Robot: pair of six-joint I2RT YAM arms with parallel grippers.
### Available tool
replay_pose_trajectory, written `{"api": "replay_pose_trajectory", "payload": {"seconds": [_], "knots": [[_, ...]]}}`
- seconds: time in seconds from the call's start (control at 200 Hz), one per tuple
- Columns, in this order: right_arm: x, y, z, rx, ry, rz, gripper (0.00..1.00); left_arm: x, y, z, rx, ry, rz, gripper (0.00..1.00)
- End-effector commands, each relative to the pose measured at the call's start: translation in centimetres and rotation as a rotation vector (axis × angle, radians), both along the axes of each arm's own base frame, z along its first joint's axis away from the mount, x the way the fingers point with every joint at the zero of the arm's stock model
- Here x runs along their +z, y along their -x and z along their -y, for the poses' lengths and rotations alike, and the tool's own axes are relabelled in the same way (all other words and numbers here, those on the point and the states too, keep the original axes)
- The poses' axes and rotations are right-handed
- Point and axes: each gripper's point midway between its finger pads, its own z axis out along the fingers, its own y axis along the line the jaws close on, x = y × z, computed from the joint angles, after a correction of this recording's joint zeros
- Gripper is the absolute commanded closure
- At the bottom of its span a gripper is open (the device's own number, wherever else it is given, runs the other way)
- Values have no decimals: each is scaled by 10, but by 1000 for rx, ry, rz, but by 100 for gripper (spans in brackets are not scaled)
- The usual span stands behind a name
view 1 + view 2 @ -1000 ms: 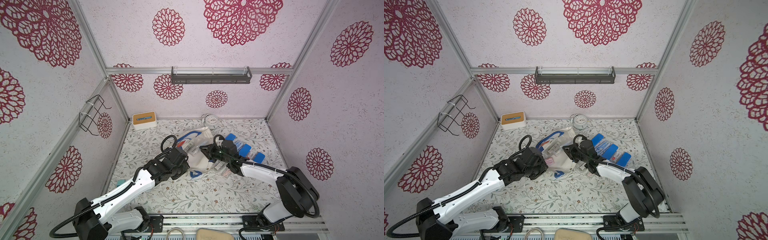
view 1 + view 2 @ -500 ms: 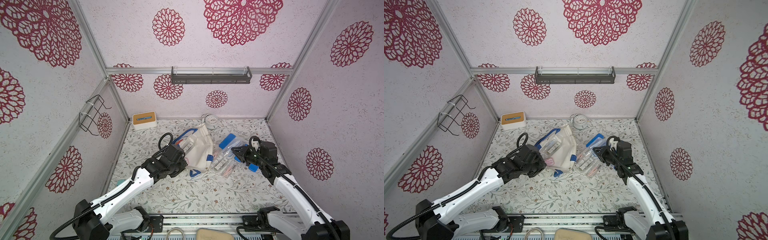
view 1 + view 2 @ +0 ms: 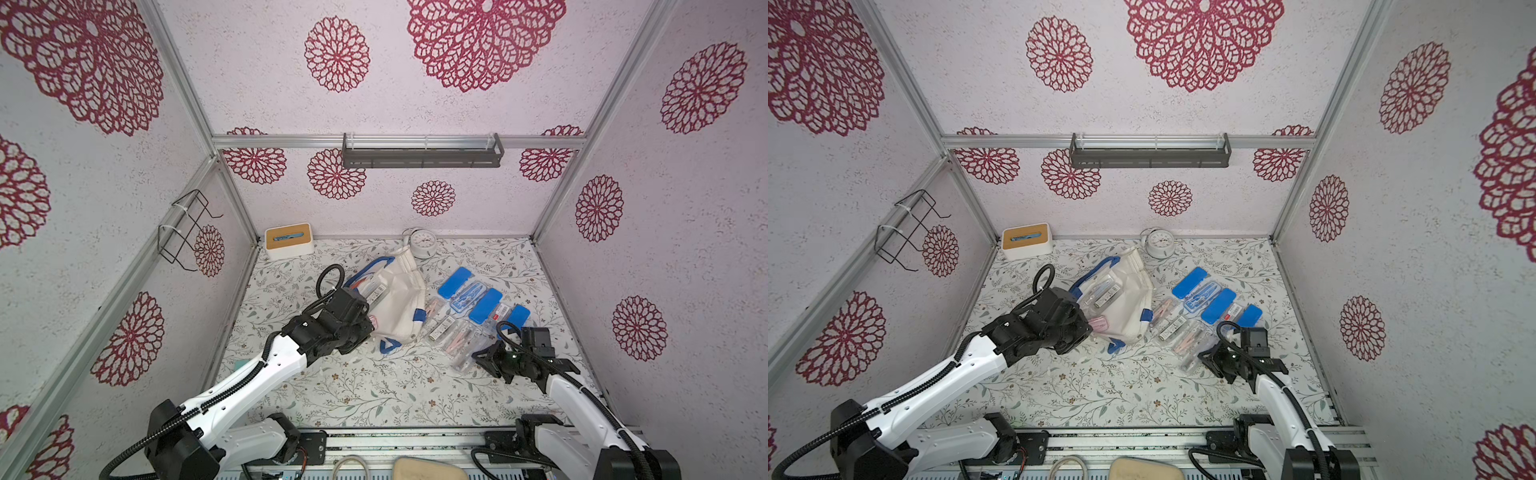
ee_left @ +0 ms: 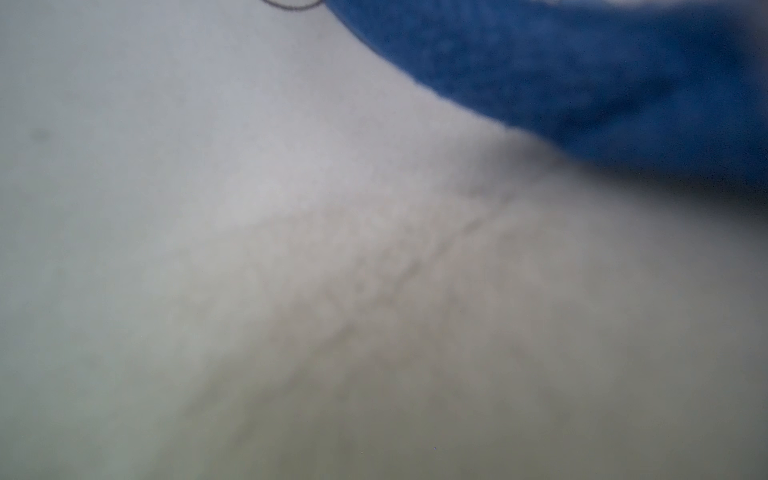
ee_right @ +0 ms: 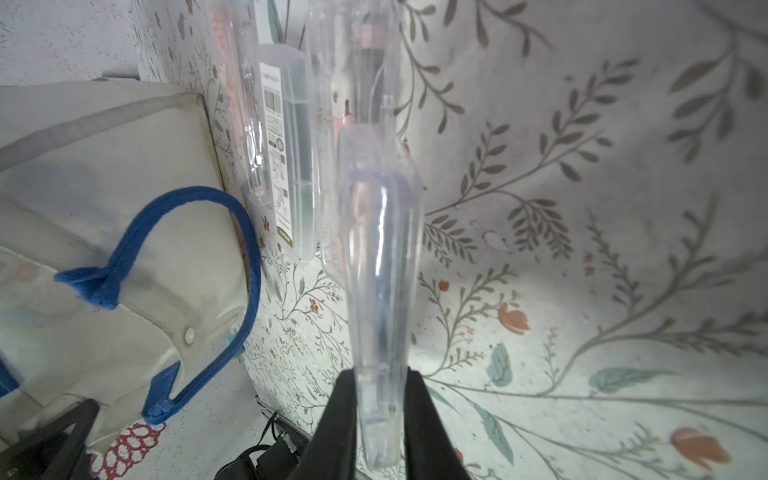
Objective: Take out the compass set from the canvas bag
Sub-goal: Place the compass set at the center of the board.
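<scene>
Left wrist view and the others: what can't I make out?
Both top views: the left pincer hides its jaws under its own body.
Left wrist view: only blurred canvas bag cloth and blue strap.
Both top views: the bag's depths, covered by its cloth.
Right wrist view: the clear case in the right pincer, contents unreadable through glare.

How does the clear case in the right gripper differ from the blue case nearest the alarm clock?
The clear case is see-through; the blue case is opaque. The clear case is pinched in the right gripper; the blue case lies untouched. The clear case is nearer the robot; the blue case, farther back. Both are slim plastic cases outside the canvas bag.
</scene>
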Motion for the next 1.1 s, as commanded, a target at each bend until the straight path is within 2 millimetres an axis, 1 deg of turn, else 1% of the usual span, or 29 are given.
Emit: {"api": "replay_pose_trajectory", "payload": {"seconds": [0.0, 0.19, 0.37, 0.66, 0.771, 0.826, 0.936, 1.016, 1.096], "knots": [[-1, -3, 5, 27, 34, 37, 80, 5, 0, -6, 7, -14, 7, 100], [-15, -8, 11, 10, 43, 13, 80, 6, 2, -8, 5, -13, 7, 100], [-19, -16, 17, -3, 52, 11, 80, 6, 5, -8, 3, -5, 0, 100], [-34, -26, 23, -47, 56, -14, 79, 4, 8, -6, -13, 4, -11, 100], [-35, -29, 26, -61, 60, -22, 77, 4, 9, -7, -13, 6, -10, 100], [-35, -30, 28, -70, 70, -33, 73, 4, 9, -7, -13, 8, -8, 100], [-25, -30, 35, -86, 119, -44, 51, 5, 10, -6, -16, 13, -6, 100], [-7, -34, 43, -111, 158, -20, 41, 4, 12, -7, -17, 16, -9, 100], [17, -39, 43, -145, 146, 19, 38, 3, 13, -7, -18, 20, -11, 100]]}}
